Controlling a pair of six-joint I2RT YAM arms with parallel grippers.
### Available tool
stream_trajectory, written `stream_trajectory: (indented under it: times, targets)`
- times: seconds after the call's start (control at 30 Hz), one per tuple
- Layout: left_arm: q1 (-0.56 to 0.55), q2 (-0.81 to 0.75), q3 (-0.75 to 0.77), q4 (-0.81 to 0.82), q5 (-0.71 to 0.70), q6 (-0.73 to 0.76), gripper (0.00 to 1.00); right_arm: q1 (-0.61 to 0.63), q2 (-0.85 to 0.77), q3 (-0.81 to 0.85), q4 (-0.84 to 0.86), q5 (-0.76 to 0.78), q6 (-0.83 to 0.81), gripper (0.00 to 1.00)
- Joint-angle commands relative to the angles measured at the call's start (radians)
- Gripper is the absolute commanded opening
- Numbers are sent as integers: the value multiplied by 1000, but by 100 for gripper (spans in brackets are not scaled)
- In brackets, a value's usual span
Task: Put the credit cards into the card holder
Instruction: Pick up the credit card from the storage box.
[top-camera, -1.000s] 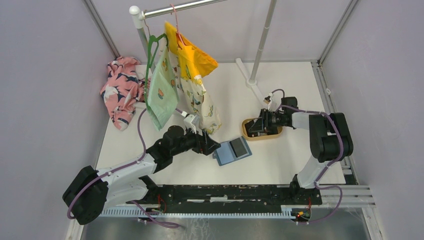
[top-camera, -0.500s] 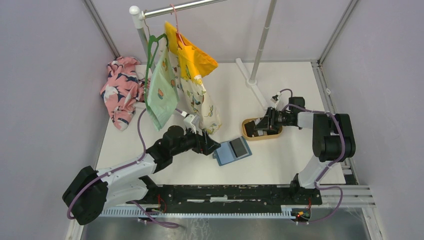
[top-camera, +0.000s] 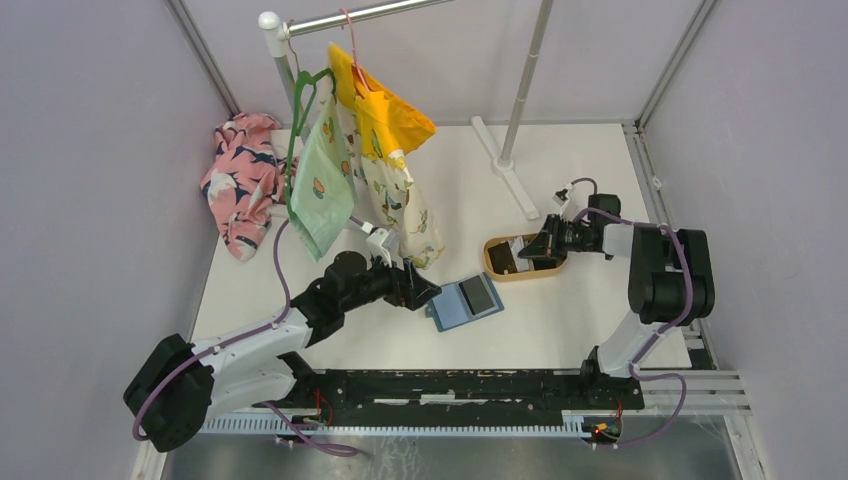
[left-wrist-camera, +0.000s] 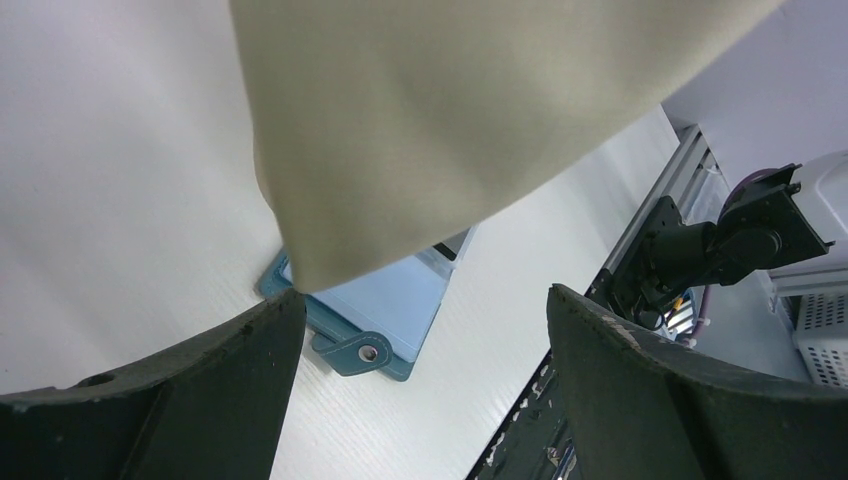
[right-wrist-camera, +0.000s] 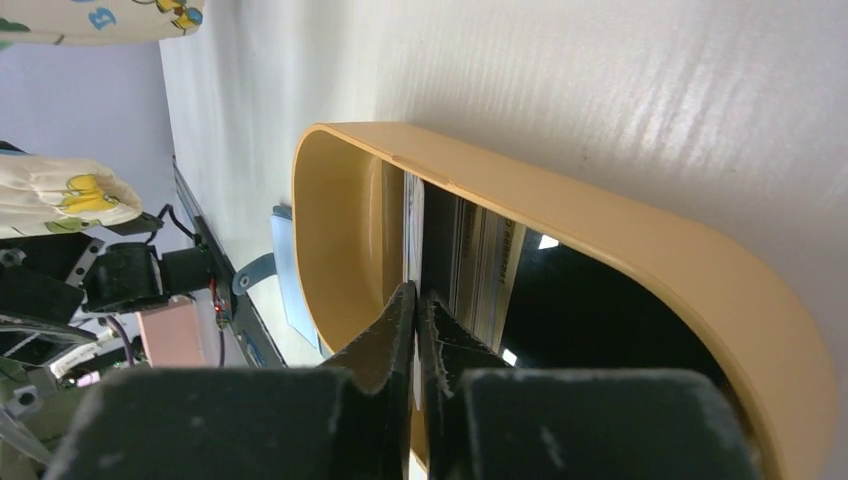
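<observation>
Card (right-wrist-camera: 413, 225) between right fingers (right-wrist-camera: 382, 340), upright in tray (right-wrist-camera: 640, 245)

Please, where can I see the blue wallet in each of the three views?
Top view: the blue wallet lies on the table, lower centre, left of the tan tray.
Left wrist view: low centre, partly behind a hanging cloth.
Right wrist view: a blue strip at left, beyond the tray.
Shared landmark: the tray, though the left wrist view lacks it.
</observation>
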Motion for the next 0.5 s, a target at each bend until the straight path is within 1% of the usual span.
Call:
stream_trajectory:
  times: [0.0, 0.1, 0.27, 0.33, 0.47]
  targets:
    - [-5, -20, 9, 37, 11, 25, 94, -35, -58, 26, -25, 13, -47, 4]
    - [-5, -17, 3, 60, 31, 8, 94, -70, -96, 32, -55, 10, -81, 0]
    - [-5, 0, -5, 128, 78, -28, 96, -112, -193, 13, -57, -11, -114, 0]
    - [-5, 19, -4, 157, 106, -43, 99, -118, -235, -8, -26, -60, -125, 0]
    - [-5, 92, 5, 209, 177, -73, 100, -117, -309, -73, 95, -161, -88, 0]
